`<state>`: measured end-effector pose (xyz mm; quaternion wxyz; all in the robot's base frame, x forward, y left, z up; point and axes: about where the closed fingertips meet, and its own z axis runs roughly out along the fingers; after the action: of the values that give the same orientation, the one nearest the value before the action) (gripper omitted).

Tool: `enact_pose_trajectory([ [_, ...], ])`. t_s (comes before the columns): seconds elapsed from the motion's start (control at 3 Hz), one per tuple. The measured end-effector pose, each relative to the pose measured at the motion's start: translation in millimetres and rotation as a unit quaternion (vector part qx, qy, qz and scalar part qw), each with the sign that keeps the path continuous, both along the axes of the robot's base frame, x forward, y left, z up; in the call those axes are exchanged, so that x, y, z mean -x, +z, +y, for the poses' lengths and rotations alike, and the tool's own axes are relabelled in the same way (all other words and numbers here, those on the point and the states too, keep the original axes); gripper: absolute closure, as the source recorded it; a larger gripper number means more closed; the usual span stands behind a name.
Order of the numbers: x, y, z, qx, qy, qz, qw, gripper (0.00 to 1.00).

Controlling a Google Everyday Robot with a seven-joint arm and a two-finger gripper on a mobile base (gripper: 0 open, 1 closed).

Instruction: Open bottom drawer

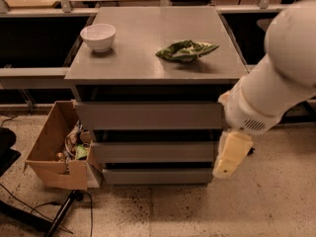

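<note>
3 grey drawer fronts sit one under another below the desk [148,70] top, and the bottom drawer [158,176] is the lowest of them, close to the floor. It looks shut, its front roughly in line with the 2 above it. Its long axis runs left to right across the view. No handle shows on it; only a dark slot lies along its upper edge, under the middle drawer [153,151].

The claw [229,157] hangs pointing down from the white arm [276,83], in front of the cabinet's right corner. Its tip is about level with the bottom drawer's front and its body spans the height of the middle drawer. It is open, and nothing appears to be held in it. It does not seem to touch the drawer.

The coming move turns on 1 relation: the drawer's middle lies to the left of the claw in the view and a little lower, with the claw off the front's right end. I judge that the claw needs to travel leftward along the front and down to the slot before any pull toward the camera.

1 cardboard box [54,149] stands on the floor just beside the drawer's left end. A white bowl [98,36] and a green bag [186,50] rest on the desk, well apart from the claw.
</note>
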<state>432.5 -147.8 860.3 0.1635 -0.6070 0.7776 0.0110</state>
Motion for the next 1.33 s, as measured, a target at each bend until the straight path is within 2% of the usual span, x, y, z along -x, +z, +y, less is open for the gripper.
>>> enact_pose_trajectory([
  [0.33, 3, -79, 17, -0.012, 0.007, 0.014, 0.9998, 0.0],
  [0.67, -18, -148, 41, -0.025, 0.011, 0.013, 0.9996, 0.0],
  [1.0, -29, -148, 45, -0.035, 0.006, -0.007, 0.9994, 0.0],
  [1.33, -27, -155, 52, -0.023, 0.012, 0.001, 0.9997, 0.0],
])
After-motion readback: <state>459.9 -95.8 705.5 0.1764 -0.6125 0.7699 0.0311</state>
